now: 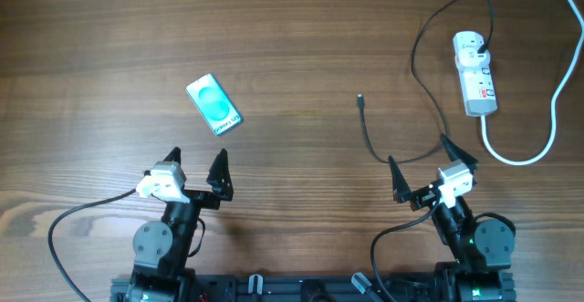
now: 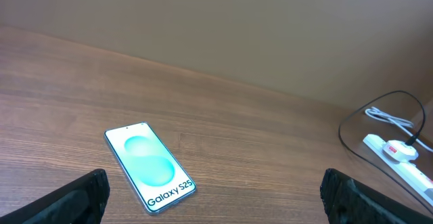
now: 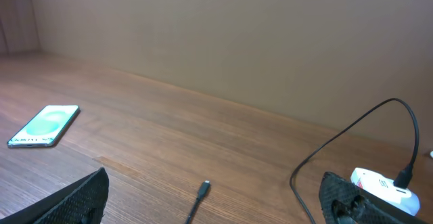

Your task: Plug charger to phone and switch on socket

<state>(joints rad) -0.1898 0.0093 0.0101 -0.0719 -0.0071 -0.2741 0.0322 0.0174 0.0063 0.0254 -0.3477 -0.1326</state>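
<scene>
The phone [image 1: 213, 104] lies flat on the wooden table, screen up, left of centre; it also shows in the left wrist view [image 2: 149, 166] and the right wrist view [image 3: 44, 126]. The charger's black cable [image 1: 416, 56] loops from the socket [image 1: 475, 74] to its loose connector tip [image 1: 360, 98], which also shows in the right wrist view [image 3: 202, 189]. The socket also shows in the left wrist view [image 2: 400, 162] and the right wrist view [image 3: 382, 188]. My left gripper [image 1: 197, 168] is open and empty, near and below the phone. My right gripper [image 1: 427, 167] is open and empty, below the cable.
The socket's thick white cord [image 1: 553, 110] curves off toward the table's far right edge. A brown wall stands behind the table in both wrist views. Both arm bases sit at the near edge.
</scene>
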